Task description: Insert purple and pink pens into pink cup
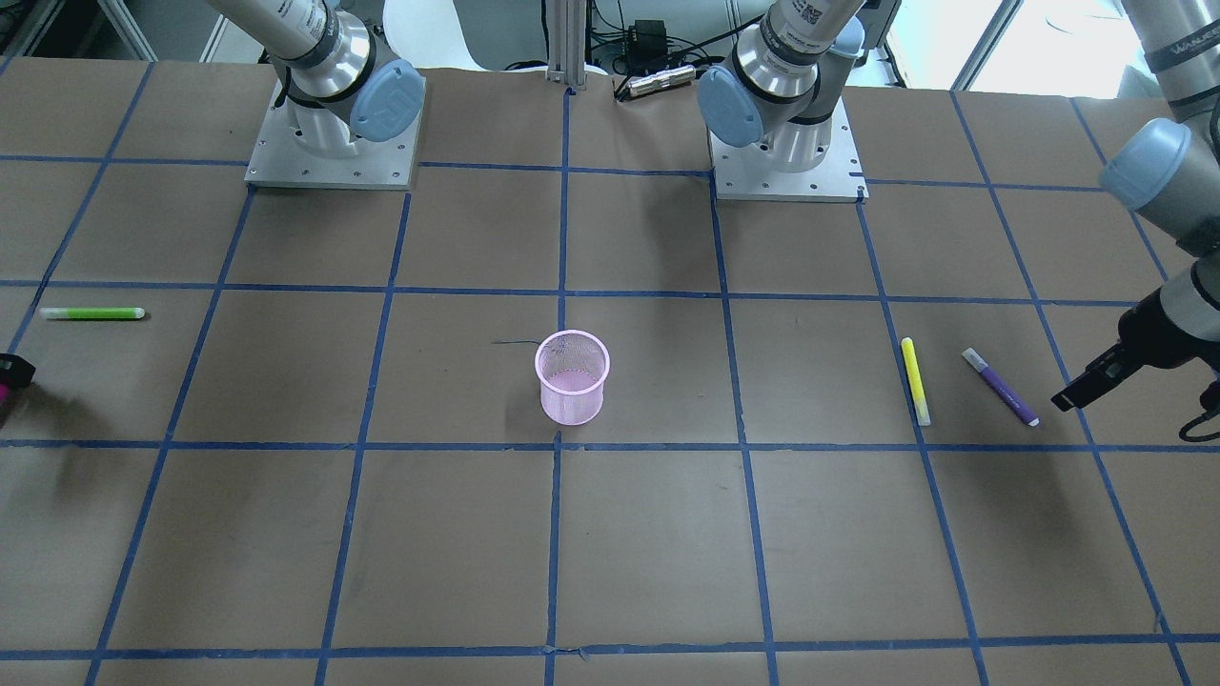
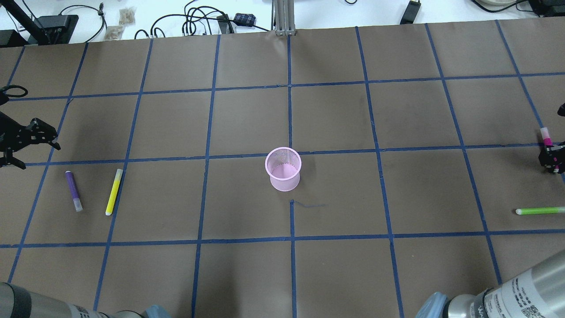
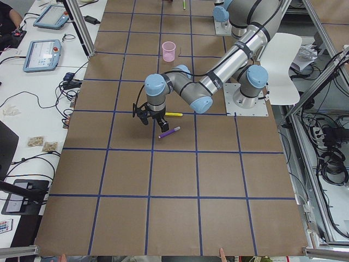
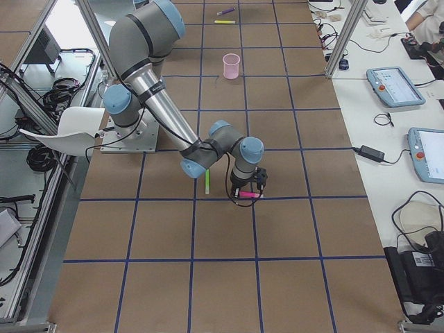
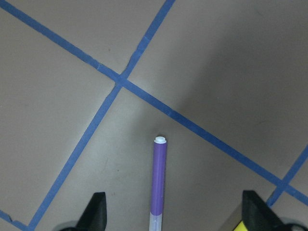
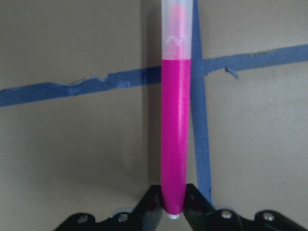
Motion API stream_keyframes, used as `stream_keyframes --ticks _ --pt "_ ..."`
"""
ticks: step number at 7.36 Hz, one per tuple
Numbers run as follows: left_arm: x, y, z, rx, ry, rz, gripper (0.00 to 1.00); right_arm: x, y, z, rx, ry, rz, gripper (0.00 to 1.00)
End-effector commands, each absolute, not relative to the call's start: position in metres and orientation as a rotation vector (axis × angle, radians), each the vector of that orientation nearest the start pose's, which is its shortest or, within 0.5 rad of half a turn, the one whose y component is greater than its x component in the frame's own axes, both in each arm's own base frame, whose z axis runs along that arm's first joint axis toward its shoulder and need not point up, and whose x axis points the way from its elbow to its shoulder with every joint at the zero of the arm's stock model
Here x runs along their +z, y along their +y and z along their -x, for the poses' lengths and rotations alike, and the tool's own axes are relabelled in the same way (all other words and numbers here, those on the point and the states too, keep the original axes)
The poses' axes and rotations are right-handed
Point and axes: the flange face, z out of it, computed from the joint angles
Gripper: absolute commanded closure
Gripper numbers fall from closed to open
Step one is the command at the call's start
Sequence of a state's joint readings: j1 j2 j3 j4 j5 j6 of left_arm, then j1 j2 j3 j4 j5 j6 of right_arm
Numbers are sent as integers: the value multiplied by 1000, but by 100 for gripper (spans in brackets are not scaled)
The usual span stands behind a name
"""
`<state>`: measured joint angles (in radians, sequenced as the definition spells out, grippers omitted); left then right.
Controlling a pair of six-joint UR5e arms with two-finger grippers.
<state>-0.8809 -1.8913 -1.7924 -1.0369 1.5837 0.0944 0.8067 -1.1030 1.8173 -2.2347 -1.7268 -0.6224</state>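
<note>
The pink mesh cup (image 2: pixel 283 169) stands upright at the table's middle, also in the front view (image 1: pixel 572 376). The purple pen (image 2: pixel 73 191) lies flat at the table's left end. My left gripper (image 2: pixel 35 148) hangs just above it, open and empty. In the left wrist view the pen (image 5: pixel 159 180) lies between the spread fingers (image 5: pixel 96 214). My right gripper (image 2: pixel 551 159) is at the table's right end, shut on the pink pen (image 6: pixel 174 130), which sticks out past the fingertips (image 2: pixel 546 136).
A yellow pen (image 2: pixel 114 191) lies just right of the purple pen, at an angle to it. A green pen (image 2: pixel 539 211) lies near my right gripper, on the robot's side of it. Blue tape lines grid the brown table.
</note>
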Motion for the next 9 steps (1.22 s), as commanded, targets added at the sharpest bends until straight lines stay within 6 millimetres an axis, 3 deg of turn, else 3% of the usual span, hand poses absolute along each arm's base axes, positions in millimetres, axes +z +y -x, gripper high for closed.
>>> stream_keyframes --ticks 1,2,3,4,5,6,7,8,9 --pt "216 -527 -266 36 2992 935 0 221 -500 307 169 3256 -238 100" --pt "199 -528 -265 62 2997 939 0 235 -503 292 159 3250 -205 100" --pt "186 -528 -266 99 3001 947 0 235 -519 258 152 3216 -151 100" --pt "179 -528 -267 119 3004 943 0 233 -537 207 177 3183 -182 100" --pt "178 -528 -266 124 3004 945 4 258 -549 156 82 3145 -149 100" --pt "173 -528 -266 140 3005 948 14 286 -550 115 26 3096 -193 100" --pt "168 -527 -266 156 3009 947 16 310 -547 65 11 3042 -180 100" --pt "166 -527 -266 162 3011 939 27 334 -538 13 2 2973 -282 100" --pt "166 -528 -266 160 3009 939 45 345 -532 -38 26 2904 -388 100"
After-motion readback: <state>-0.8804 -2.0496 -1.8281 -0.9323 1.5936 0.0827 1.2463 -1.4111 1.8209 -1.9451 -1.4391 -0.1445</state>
